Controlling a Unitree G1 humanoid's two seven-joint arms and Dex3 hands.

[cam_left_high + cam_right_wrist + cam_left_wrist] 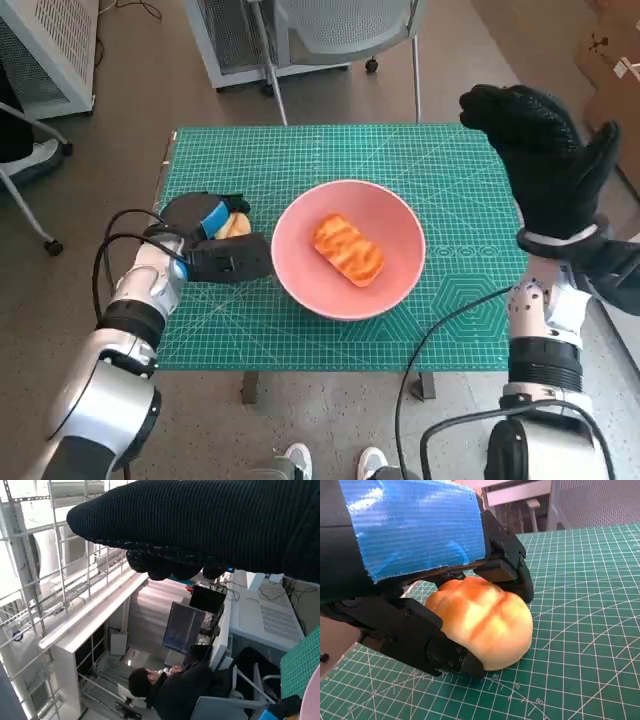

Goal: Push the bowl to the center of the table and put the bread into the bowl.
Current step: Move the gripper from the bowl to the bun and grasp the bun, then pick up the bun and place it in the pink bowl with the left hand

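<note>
Bowl (349,249) at frame center already holds one bread (348,248); your left hand (215,243) grasps another roll (482,622), right hand (545,160) released.

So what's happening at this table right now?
A humanoid robot is loading bread into a pink bowl that sits near the middle of the green cutting mat. One glazed bread piece already lies in the bowl. The left hand is closed around a second bread roll resting on the mat beside the bowl, not yet lifted. The right hand is raised above the table's right side, fingers spread, holding nothing.
</note>
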